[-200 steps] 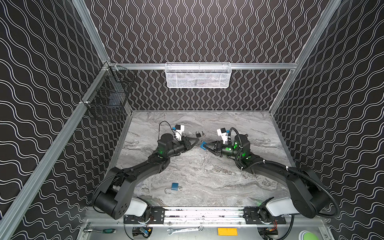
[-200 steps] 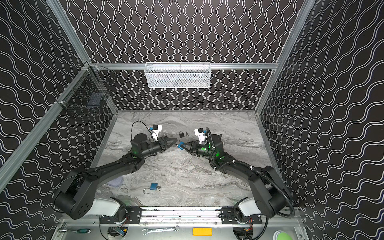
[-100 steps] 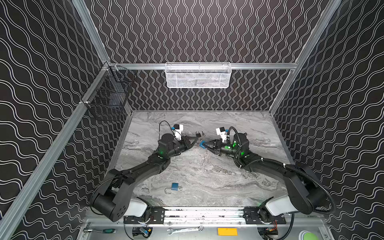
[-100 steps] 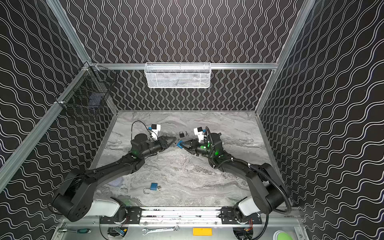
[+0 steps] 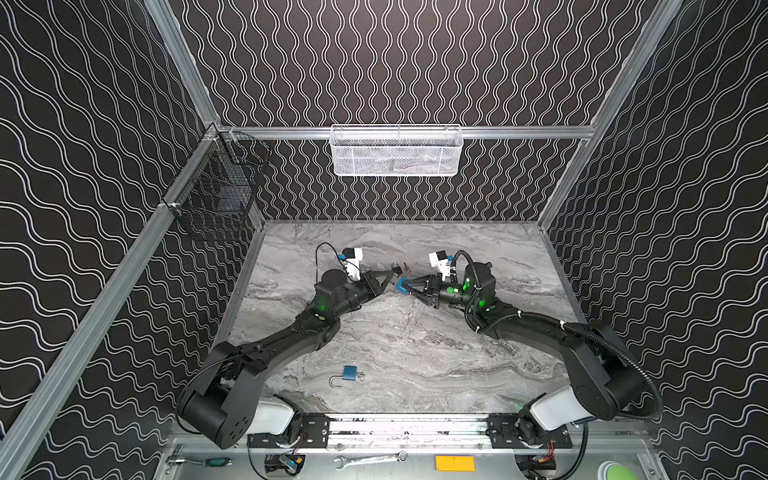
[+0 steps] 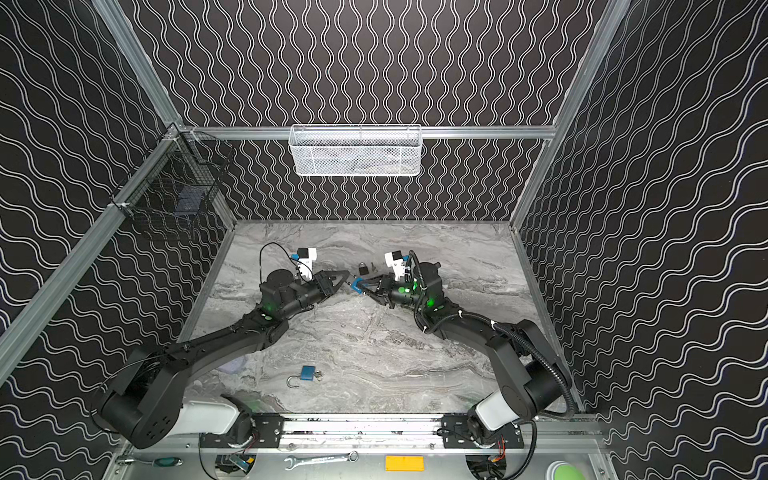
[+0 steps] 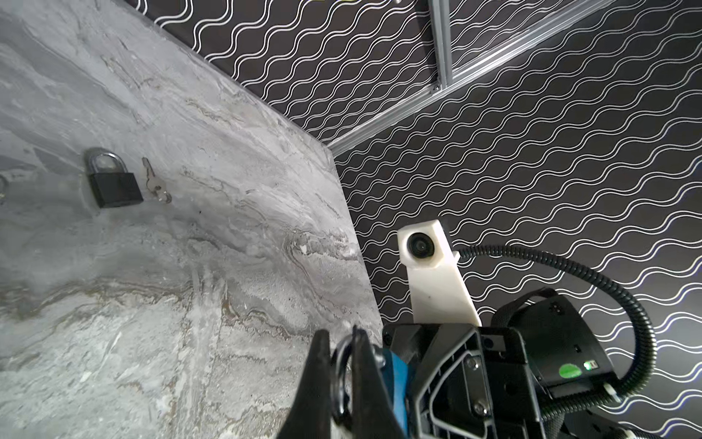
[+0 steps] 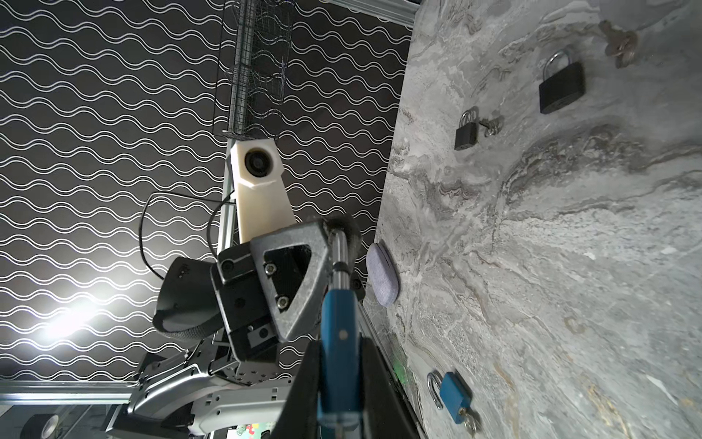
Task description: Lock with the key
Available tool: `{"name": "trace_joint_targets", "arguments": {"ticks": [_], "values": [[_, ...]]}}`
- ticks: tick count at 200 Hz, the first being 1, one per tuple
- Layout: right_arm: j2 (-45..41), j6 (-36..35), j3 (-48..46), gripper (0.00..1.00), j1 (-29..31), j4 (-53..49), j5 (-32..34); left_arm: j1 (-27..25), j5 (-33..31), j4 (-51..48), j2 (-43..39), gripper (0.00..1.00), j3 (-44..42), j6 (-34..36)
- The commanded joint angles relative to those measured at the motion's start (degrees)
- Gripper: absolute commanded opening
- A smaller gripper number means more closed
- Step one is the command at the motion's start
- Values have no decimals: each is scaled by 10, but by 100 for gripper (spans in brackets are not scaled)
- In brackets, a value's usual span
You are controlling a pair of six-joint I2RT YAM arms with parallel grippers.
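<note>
Padlock (image 8: 339, 334), the blue one, is pinched between both claws, just past table (image 5: 415, 345) centre toward 12 o'clock. Clamped on its body is the right claw (image 5: 409, 286); the left claw (image 7: 340, 336) is squeezed tight on the steel shackle (image 8: 339, 251). Keyhole end? Buried behind the right fingers (image 8: 374, 387), can't tell. Four locks counted: this one, a second blue padlock (image 5: 350, 372) at 6 o'clock with a key (image 8: 469, 422) in it, plus a near black padlock (image 8: 562, 85) and a far black padlock (image 8: 466, 133) toward 12, with loose keys (image 8: 619, 41) beside them, blurred.
</note>
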Motion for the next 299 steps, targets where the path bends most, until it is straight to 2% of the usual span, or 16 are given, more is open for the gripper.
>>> {"name": "trace_joint_targets", "arguments": {"ticks": [1,32,62,85,132,192,236,253,286,299], "values": [[2,22,14,0,5,106,24,-23,146,-15,7,0,1,33],[0,-13,22,0,6,63,37,-31,150,-25,6,0,9,33],[3,-11,29,0,6,65,39,-42,148,-33,1,0,10,35],[-2,-51,44,0,9,7,53,-48,152,-15,-2,0,8,19],[7,-48,35,0,9,25,47,-50,142,-47,-14,0,19,28],[11,-62,13,0,8,24,46,-44,149,-40,7,0,38,2],[-5,-83,1,15,8,0,56,-16,145,-54,15,0,45,-14],[-7,-86,2,25,8,-6,57,-4,142,-55,18,0,43,-21],[0,-76,-2,37,8,14,49,15,153,4,38,0,28,-59],[4,-70,-5,37,8,26,45,17,158,27,47,0,24,-73]]}}
